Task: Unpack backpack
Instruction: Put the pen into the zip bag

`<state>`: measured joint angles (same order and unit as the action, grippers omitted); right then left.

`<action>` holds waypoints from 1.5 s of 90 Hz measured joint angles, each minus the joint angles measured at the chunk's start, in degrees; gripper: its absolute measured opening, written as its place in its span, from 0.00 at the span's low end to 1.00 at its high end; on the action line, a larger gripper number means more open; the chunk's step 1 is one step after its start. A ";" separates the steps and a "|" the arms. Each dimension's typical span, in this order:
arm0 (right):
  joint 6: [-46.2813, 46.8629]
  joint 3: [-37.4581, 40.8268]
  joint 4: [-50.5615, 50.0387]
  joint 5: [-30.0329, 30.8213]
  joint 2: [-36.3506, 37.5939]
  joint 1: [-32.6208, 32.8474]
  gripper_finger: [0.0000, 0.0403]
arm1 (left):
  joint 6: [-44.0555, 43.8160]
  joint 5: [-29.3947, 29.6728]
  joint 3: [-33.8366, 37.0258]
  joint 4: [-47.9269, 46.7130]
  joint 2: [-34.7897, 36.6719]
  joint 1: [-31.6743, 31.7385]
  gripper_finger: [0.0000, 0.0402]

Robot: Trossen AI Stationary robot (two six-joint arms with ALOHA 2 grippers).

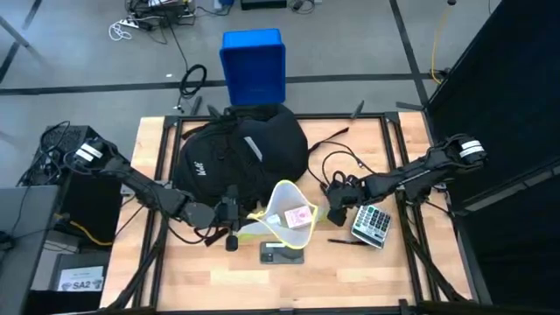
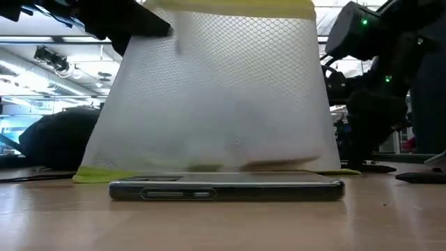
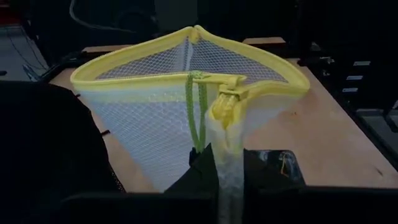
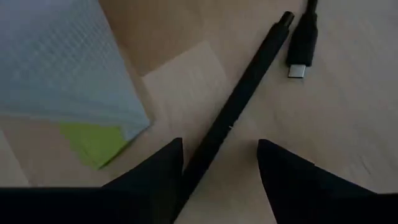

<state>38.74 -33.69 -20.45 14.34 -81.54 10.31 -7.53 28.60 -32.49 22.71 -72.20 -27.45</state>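
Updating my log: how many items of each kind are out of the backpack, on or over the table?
Pouch: 1
Phone: 1
Calculator: 1
Pen: 1
Cable: 1
Total: 5

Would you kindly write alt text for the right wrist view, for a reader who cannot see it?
The right gripper hangs open just above a wooden table, its dark fingers either side of a black pen lying diagonally. A USB-C cable plug lies past the pen's far end, and a white mesh pouch with a yellow-green corner lies to one side.
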 joint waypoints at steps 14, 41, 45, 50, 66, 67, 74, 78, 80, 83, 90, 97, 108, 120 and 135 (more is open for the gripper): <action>-0.57 0.00 -0.31 1.98 0.00 -0.02 0.40 | 0.00 0.02 0.00 -0.31 0.00 0.01 0.00; -0.37 -0.04 -4.99 2.79 0.04 -0.02 0.27 | 0.00 0.02 0.00 0.28 0.00 0.01 0.00; -0.37 -0.04 -5.64 2.79 0.05 -0.02 0.25 | 0.00 0.00 0.01 0.29 0.00 0.01 0.00; -0.35 -0.04 -6.46 2.81 0.07 -0.02 0.23 | 0.00 0.02 0.00 0.28 0.00 0.01 0.00; -0.37 -0.05 -7.27 2.80 0.07 -0.02 0.09 | 0.00 0.00 0.00 0.30 0.00 -0.01 0.00; -0.37 -0.07 -7.35 2.81 0.07 -0.02 0.08 | 0.00 0.00 0.00 0.30 0.00 0.00 0.00; -0.38 -0.13 -8.03 2.95 0.13 0.00 0.02 | 0.00 0.00 0.00 0.28 0.00 0.01 0.00; -0.37 -0.15 -8.30 3.11 0.15 0.00 0.02 | 0.00 0.00 0.00 0.28 0.00 0.01 0.00; -0.37 -0.15 -8.38 3.20 0.15 0.00 0.02 | -0.02 0.02 0.00 0.28 0.00 0.01 0.00; -0.37 -0.18 -8.58 3.25 0.16 0.00 0.03 | -0.02 0.02 0.00 0.28 0.00 -0.01 0.00; -0.35 -0.20 -8.89 3.23 0.26 0.00 0.02 | -0.02 0.00 0.01 0.28 0.00 0.01 0.00; 0.07 -0.20 -9.09 3.26 0.28 0.00 0.01 | -0.02 0.02 0.00 0.28 0.00 0.01 0.00; 2.05 -0.38 -10.36 3.58 0.31 0.02 0.01 | -0.02 0.01 0.01 0.28 0.00 -0.01 0.00; 3.99 -3.02 -18.26 6.06 0.10 0.06 0.00 | -0.02 0.00 0.00 0.30 0.00 -0.01 0.00; 5.33 -9.58 -29.39 8.19 0.09 0.11 0.01 | -0.02 0.02 0.00 0.28 0.00 -0.01 0.00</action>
<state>44.08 -43.27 -49.83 22.53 -81.45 10.42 -7.55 28.62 -32.49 22.98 -72.20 -27.46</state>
